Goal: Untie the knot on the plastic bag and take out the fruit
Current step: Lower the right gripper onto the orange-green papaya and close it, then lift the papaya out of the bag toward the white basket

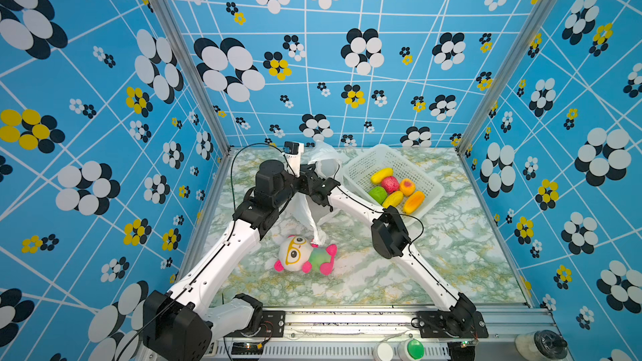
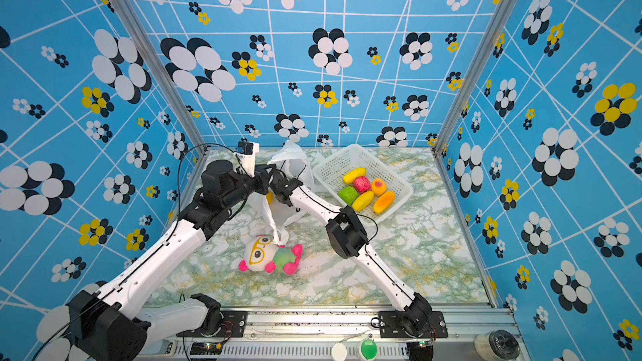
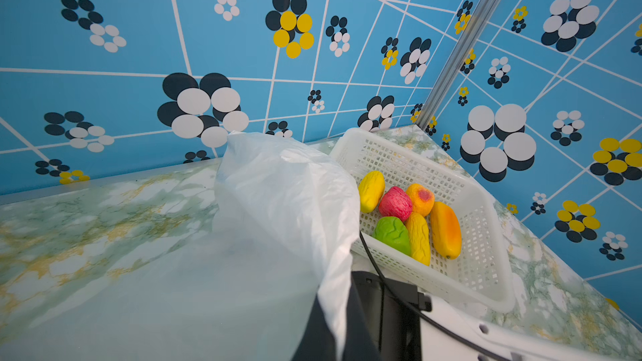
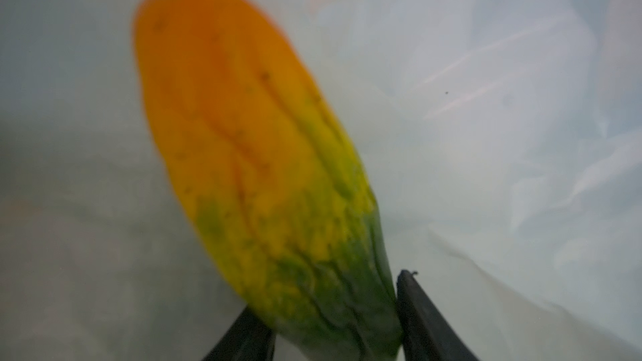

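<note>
The plastic bag stands crumpled at the back of the table, left of the basket. My left gripper is shut on the bag's rim and holds it up, as a top view also shows. My right gripper is inside the bag, its fingers pressed on the green end of an orange and yellow fruit. A bit of that fruit shows through the bag. Several more fruit lie in the white basket. A loop handle trails toward the doll. I cannot make out the knot.
A plush doll with yellow glasses lies on the marble table in front of the bag. The basket sits at the back right, close to the right forearm. Blue patterned walls close in three sides. A green button sits on the front rail.
</note>
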Robot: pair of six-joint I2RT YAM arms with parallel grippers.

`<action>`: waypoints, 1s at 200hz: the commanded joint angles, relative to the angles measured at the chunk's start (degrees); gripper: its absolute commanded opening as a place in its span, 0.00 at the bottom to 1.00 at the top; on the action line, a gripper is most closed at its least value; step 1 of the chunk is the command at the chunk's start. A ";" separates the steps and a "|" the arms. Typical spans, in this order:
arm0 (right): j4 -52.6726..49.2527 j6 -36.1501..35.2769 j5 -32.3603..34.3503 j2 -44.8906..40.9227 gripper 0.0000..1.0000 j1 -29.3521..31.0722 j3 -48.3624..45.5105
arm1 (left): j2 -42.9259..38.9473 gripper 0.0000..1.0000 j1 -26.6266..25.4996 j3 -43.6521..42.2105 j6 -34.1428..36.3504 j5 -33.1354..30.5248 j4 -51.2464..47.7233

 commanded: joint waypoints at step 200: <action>23.02 12.17 -11.26 -34.88 0.16 5.43 -45.79 | -0.23 0.00 5.02 -1.74 -5.84 -8.99 1.46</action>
